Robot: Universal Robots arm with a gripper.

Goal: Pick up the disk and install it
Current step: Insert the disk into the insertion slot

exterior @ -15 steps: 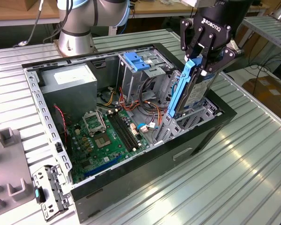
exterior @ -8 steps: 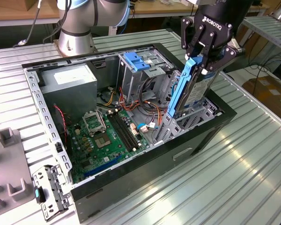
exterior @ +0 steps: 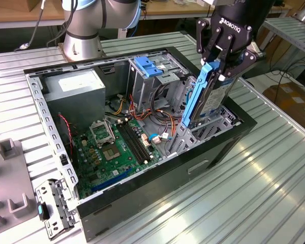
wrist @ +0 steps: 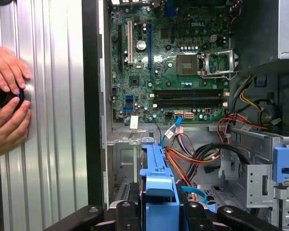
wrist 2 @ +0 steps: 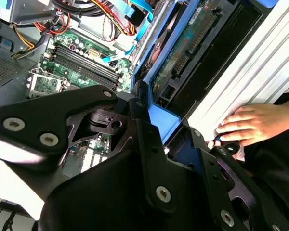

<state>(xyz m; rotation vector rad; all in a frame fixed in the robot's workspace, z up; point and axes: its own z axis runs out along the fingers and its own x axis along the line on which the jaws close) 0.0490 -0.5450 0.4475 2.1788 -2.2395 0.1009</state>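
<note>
Tool (exterior: 217, 68) pinches the disk (exterior: 206, 99) by its upper end, holding it on edge and tilted, its lower end dipping into the metal bay (exterior: 216, 124) at the exterior view's right of the open case (exterior: 193, 162); whether it touches the bay cannot be told. It looks stiff, dense and shock-sensitive; its smooth metal faces could slip and its plastic rails may flex, so the flat faces seem the safest hold. Ribbed metal counter (exterior: 254, 193) carries the case; cables (exterior: 157, 114) crowd the bay; a person's hands (wrist: 7, 125) rest on the counter just beside the case.
</note>
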